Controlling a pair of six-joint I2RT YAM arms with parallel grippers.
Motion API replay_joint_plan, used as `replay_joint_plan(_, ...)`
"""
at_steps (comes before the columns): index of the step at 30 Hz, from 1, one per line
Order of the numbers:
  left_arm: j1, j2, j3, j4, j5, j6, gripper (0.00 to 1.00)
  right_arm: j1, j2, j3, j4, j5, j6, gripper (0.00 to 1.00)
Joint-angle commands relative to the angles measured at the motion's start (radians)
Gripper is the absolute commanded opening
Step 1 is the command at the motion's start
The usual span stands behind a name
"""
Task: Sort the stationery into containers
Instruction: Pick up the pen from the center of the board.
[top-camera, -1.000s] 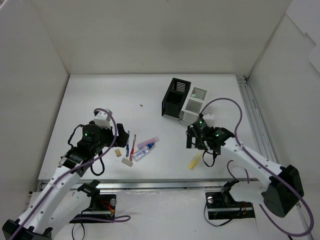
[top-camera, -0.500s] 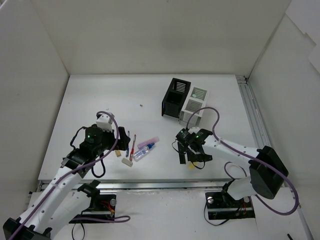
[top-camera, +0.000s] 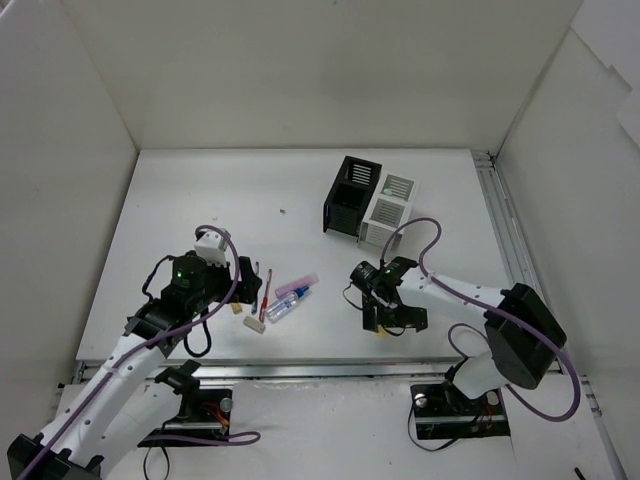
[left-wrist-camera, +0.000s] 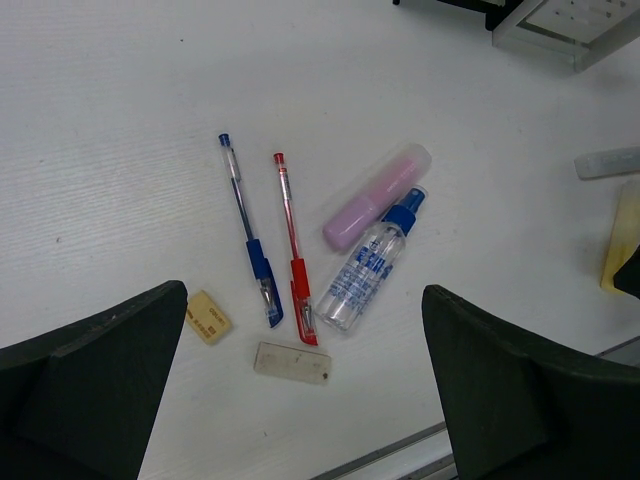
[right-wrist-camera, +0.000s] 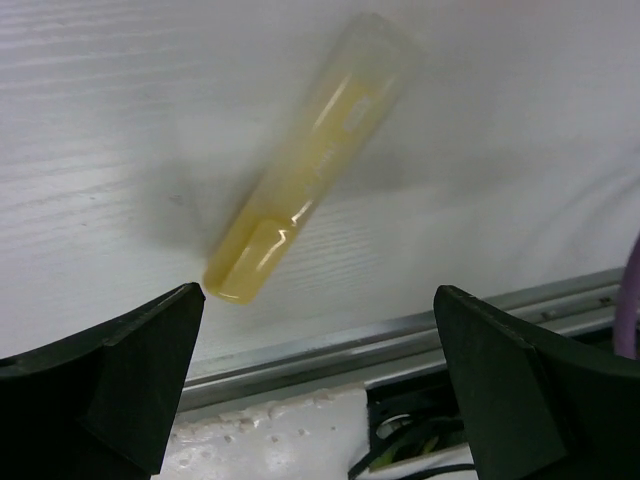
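Observation:
The stationery lies in a cluster near the table's front left: a blue pen (left-wrist-camera: 245, 230), a red pen (left-wrist-camera: 291, 240), a pink marker (left-wrist-camera: 375, 196), a clear blue-capped tube (left-wrist-camera: 368, 270), a beige eraser (left-wrist-camera: 209, 316) and a white eraser (left-wrist-camera: 291, 362). My left gripper (top-camera: 245, 283) (left-wrist-camera: 305, 330) hovers open above them, its jaws wide to either side of the cluster. The yellow stick (right-wrist-camera: 315, 160) lies apart by the front edge. My right gripper (top-camera: 385, 318) (right-wrist-camera: 318, 300) is open just above its near end. The black container (top-camera: 352, 194) and white container (top-camera: 388, 210) stand side by side further back.
A metal rail (right-wrist-camera: 400, 340) runs along the table's near edge just below the yellow stick, with cables beyond it. White walls enclose the table on the left, back and right. A tiny speck (top-camera: 282, 211) lies mid-table.
My right gripper has swung toward the near edge, now covering the yellow stick from above. My left gripper has edged slightly toward the pens. Both stay open.

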Motion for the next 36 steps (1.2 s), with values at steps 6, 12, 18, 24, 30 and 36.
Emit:
replay_joint_plan(6, -0.006, -0.001, 0.020, 0.058, -0.016, -0.002, 1.00, -0.086, 0.037, -0.080, 0.236, -0.093, 0.003, 0.97)
replay_joint_plan(12, -0.006, -0.009, 0.023, 0.043, -0.033, -0.005, 1.00, -0.115, 0.083, -0.076, 0.294, -0.074, 0.018, 0.76)
replay_joint_plan(18, -0.006, -0.019, 0.023, 0.046, -0.033, -0.007, 1.00, -0.112, 0.016, -0.097, 0.296, -0.135, 0.003, 0.37)
replay_joint_plan(24, -0.006, 0.017, 0.026, 0.083, 0.012, -0.002, 1.00, 0.001, -0.038, -0.071, 0.305, -0.119, -0.114, 0.18)
replay_joint_plan(30, -0.006, 0.062, 0.046, 0.109, 0.090, 0.009, 1.00, 0.083, -0.004, 0.079, 0.372, -0.200, -0.504, 0.02)
replay_joint_plan(36, -0.006, 0.091, 0.056, 0.253, 0.295, -0.011, 1.00, 0.175, -0.053, 0.122, 0.561, -0.313, -0.784, 0.01)
